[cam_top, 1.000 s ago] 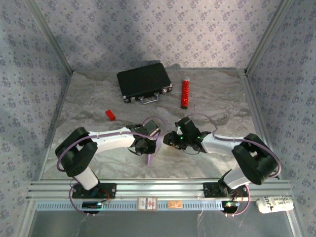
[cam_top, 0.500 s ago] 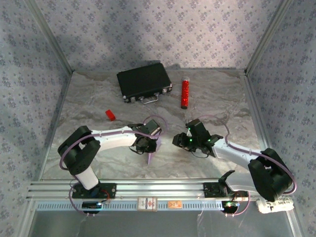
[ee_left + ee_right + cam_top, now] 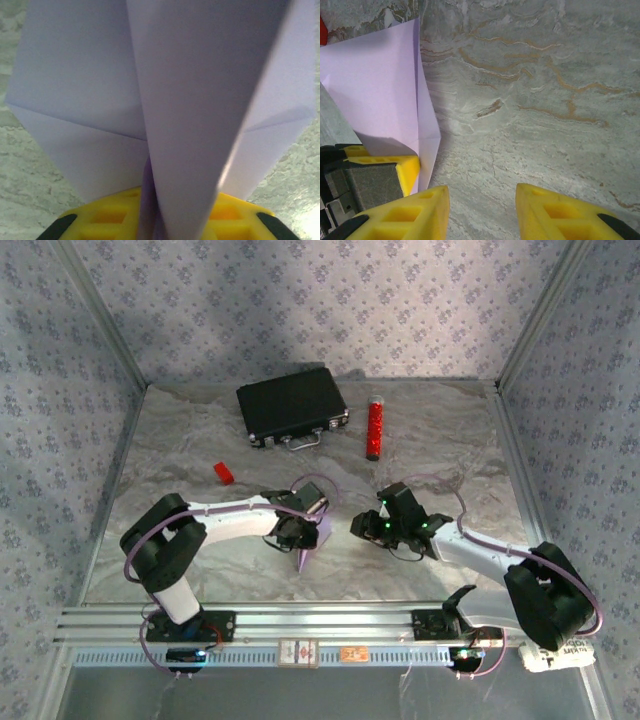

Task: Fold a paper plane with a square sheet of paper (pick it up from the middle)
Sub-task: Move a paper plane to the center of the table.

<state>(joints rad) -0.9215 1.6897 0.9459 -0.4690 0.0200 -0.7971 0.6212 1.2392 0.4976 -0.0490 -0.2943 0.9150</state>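
Likely release: plane [image 3: 190,100] keel sits in left gripper [image 3: 291,533]; pinched or slack, cannot tell; right gripper [image 3: 481,200] spread, empty. Let go low, gently.

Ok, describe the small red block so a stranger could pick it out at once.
Start at the black case at the back of the marbled table. Nearer the camera and left of it lies the small red block, alone on bare table. Unlike the long red cylinder right of the case, it is short and boxy.
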